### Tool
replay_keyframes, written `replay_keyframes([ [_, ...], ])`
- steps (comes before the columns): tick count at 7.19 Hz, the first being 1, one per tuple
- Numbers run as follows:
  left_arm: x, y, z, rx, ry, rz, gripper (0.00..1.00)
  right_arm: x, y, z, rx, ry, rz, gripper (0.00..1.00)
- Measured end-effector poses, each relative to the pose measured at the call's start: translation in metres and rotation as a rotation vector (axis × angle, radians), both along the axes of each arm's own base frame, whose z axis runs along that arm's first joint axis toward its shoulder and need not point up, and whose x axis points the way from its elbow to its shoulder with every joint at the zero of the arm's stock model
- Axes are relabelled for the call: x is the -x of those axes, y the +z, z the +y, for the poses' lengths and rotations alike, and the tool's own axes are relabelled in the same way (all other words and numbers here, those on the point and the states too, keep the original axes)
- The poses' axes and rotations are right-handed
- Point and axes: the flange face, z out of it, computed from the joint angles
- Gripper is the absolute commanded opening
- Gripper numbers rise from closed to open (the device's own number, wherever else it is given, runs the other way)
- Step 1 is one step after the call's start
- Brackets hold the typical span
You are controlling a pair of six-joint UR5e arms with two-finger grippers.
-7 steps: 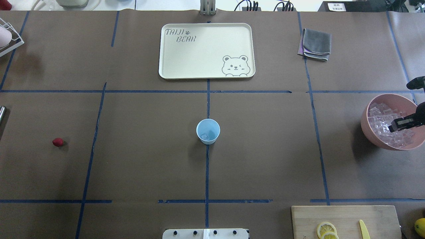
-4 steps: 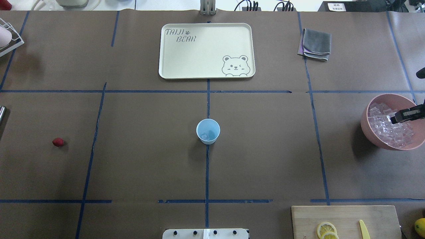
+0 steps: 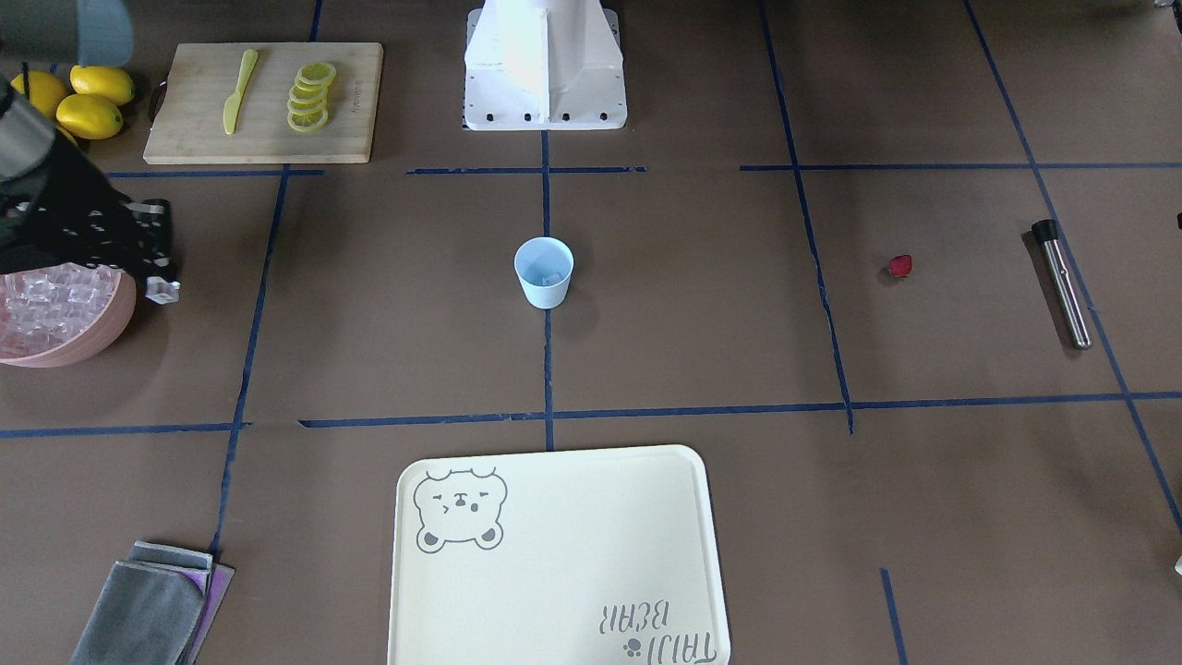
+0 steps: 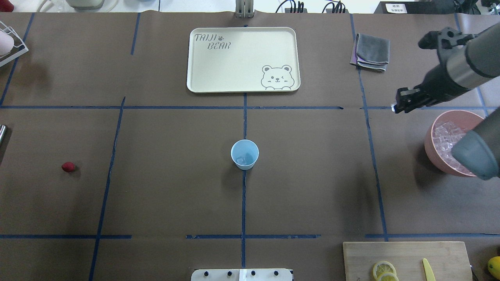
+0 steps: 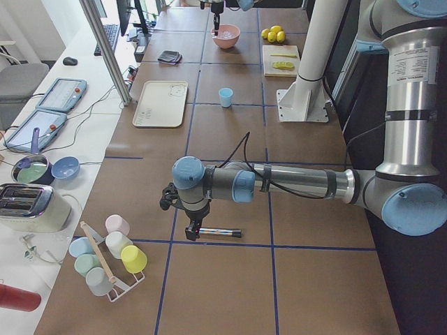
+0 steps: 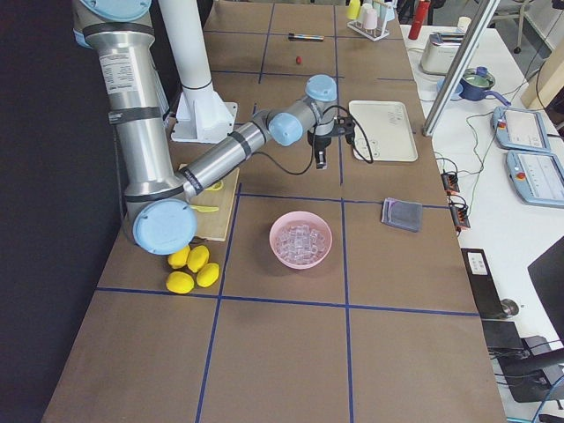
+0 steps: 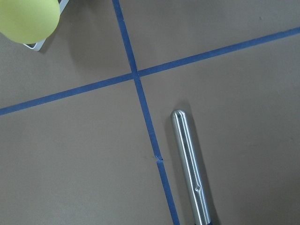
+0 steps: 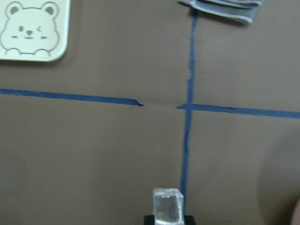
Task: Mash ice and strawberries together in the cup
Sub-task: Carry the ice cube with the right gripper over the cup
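The light-blue cup stands at the table's centre with a little ice at its bottom. More ice fills the pink bowl on the right. My right gripper hangs above the table just beyond the bowl, towards the cup, and is shut on one clear ice cube. The strawberry lies alone far to the left. My left gripper hovers over a steel muddler; I cannot tell whether it is open or shut.
A cream bear tray sits at the back centre, with a folded grey cloth to its right. The cutting board with lemon slices and a yellow knife lies front right, with lemons beside it. A rack of cups stands far left.
My right gripper has lifted out of the pink bowl and swung back and left over the bowl's rim, carrying an ice cube. The cup and the strawberry have not moved.
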Motion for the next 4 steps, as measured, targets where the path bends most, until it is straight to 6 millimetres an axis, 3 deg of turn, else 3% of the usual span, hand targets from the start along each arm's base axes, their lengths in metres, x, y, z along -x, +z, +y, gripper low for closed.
replay_keyframes([
  [2, 0.000, -0.001, 0.000, -0.003, 0.000, 0.000, 1.00, 0.107, -0.087, -0.004, 0.046, 0.047, 0.014, 0.02],
  [4, 0.000, 0.000, 0.000, -0.001, 0.000, 0.000, 1.00, 0.208, -0.157, 0.003, 0.079, 0.091, 0.021, 0.02],
])
